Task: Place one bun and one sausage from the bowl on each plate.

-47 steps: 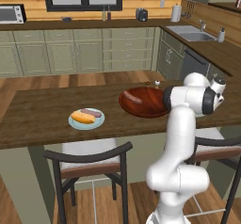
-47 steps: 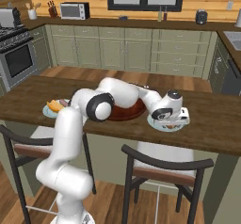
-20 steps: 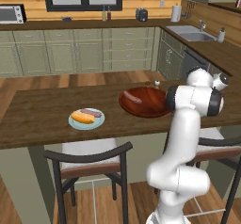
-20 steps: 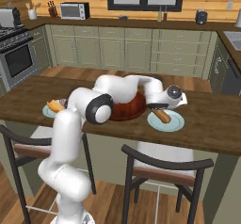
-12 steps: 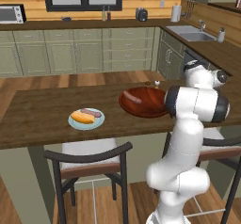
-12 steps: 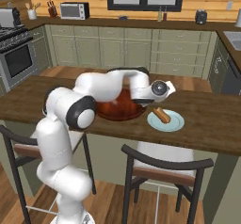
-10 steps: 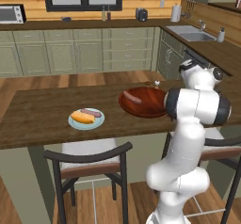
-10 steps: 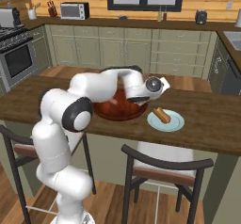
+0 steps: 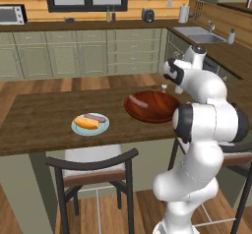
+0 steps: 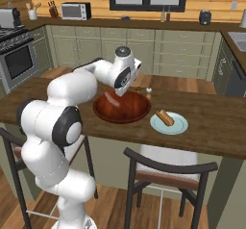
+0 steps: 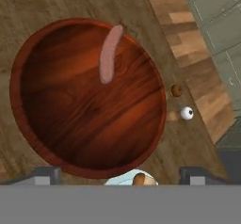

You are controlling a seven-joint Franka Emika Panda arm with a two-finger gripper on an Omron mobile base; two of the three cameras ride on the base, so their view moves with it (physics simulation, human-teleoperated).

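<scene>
We are hovering our pincer [image 11: 117, 180] over the bowl [image 11: 56, 138], its fingers spread wide and holding nothing; the two tips are showing at the bottom edge of the hand view. In that view the bowl is filling the centre, and one sausage [image 11: 109, 54] is lying in its upper part, the last item we are seeing inside.

In the left base view, the left plate [image 9: 90, 128] at centre left is already carrying a bun [image 9: 86, 123] and a sausage [image 9: 95, 117], so we are judging that plate done. In the right base view, the right plate [image 10: 178, 126] to the right of the bowl [image 10: 103, 111] is holding a bun [image 10: 164, 117] and no sausage that we can make out.

So we are reckoning the task nearly finished: what is left is picking the last sausage out of the bowl and laying it beside the bun on the right plate.
</scene>
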